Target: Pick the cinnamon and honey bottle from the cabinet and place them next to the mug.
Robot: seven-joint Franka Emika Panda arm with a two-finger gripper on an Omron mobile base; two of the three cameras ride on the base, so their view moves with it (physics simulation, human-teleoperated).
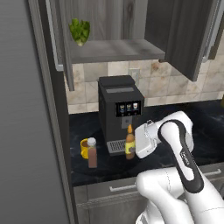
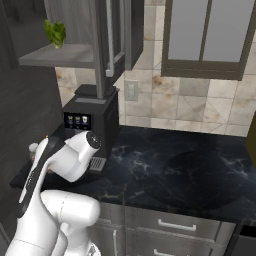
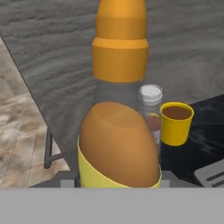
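honey (image 1: pixel 130 146): gripped by fingers (image 3: pixel 118 181), upright over counter (image 1: pixel 87 173); set down gently beside cinnamon (image 1: pixel 92 153), near mug (image 1: pixel 84 148).

Robot arm (image 1: pixel 183 175): glossy white rounded shells are covering every link, giving a smooth, jointed-tube shape. A dark grey to black band is running lengthwise along the forearm link, carrying small pale lettering too small to read. A dark circular cap is closing the wrist joint at 12 o'clock of that link. The boxy white hand (image 1: pixel 146 140) is showing flat faces and softened edges.
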